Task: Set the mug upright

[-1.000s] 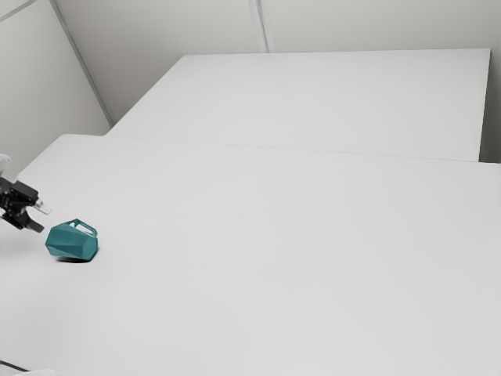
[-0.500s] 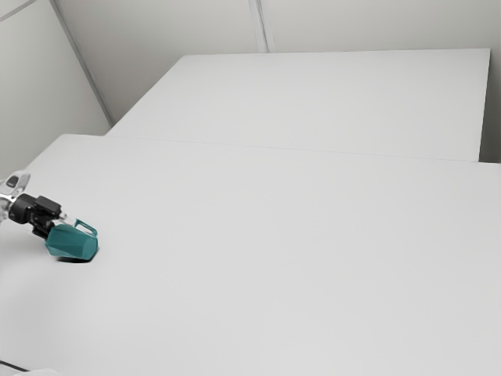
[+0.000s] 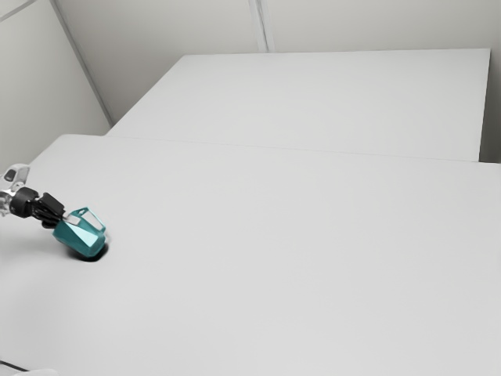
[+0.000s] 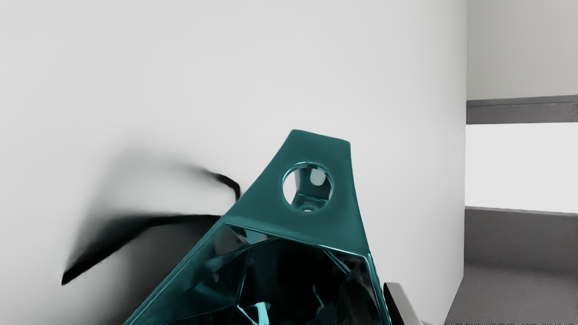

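Mug [image 3: 81, 237] observed tilted over the table [image 3: 274, 251], mouth toward the gripper [image 3: 68, 219], which I have clamped on its side wall. Grasp appears achieved; uprighting incomplete. Levelling onto the base and release remain. Base contact: I cannot confirm.

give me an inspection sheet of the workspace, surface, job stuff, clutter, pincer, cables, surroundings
surface: smooth white tabletop, dark shadow beside and under the mug
job's things: glossy teal faceted mug, tilted, not upright; its mouth faces the pincer, its handle is on the upper side; can't tell if its base touches the tabletop
clutter: white rounded object, cut off at the exterior view's lower left, unidentified
pincer: black two-finger pincer, appears closed on the mug's wall at the rim
cables: thin black cable-like line beside the white rounded object
surroundings: pale grey wall panels, second white flat surface beyond the tabletop
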Motion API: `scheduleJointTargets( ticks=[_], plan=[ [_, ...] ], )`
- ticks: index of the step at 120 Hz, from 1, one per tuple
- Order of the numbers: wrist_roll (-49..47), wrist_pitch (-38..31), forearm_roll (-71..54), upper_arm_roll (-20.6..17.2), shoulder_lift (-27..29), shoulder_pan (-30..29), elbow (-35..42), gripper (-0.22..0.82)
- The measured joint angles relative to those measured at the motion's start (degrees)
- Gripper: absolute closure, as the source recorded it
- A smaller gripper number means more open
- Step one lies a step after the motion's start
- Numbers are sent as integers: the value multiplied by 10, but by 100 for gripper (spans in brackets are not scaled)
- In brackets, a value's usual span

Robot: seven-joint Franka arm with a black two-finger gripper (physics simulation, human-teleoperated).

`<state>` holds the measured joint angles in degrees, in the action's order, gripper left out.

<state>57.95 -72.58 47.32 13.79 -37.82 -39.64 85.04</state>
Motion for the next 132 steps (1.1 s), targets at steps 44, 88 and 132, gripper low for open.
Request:
scheduleJointTargets(
  ticks=[44, 88, 132],
  plan=[
    [-6, 11, -1, -1, 99, 24, 57, 76],
    [-58, -139, -156, -2, 256, 200, 124, 78],
    [-155, -380, -319, -2, 322, 372, 251, 79]
  ],
)
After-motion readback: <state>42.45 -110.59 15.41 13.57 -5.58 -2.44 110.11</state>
